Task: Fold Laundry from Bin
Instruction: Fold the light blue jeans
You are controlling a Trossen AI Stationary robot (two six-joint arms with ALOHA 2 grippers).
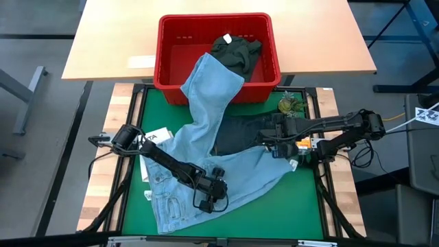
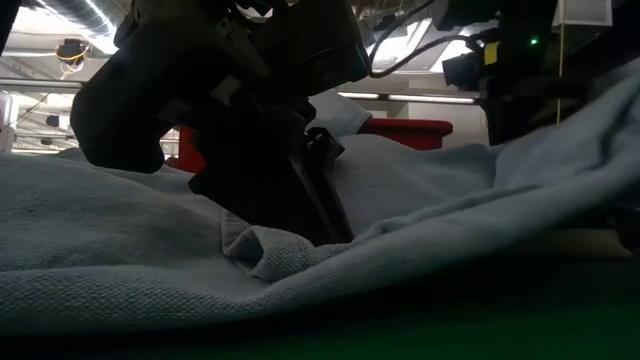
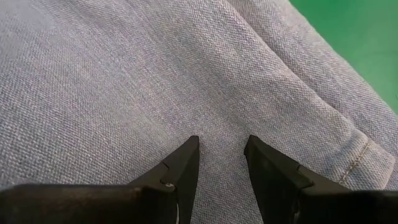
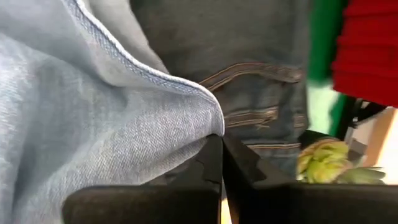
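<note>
Jeans (image 1: 206,147), the light blue pair, trail out of the bin (image 1: 267,48) across the counter. Right fingers (image 4: 222,149) are clamped on a thin hem fold; left fingers (image 3: 180,171) sit apart, open over the denim. That pinch looks shallow, so a tug could slip it.

Dark jeans (image 1: 240,132) mostly covered

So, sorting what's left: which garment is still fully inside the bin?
The dark olive-green piece, bunched in the red plastic crate's far corner; the light blue jeans spill out.
</note>
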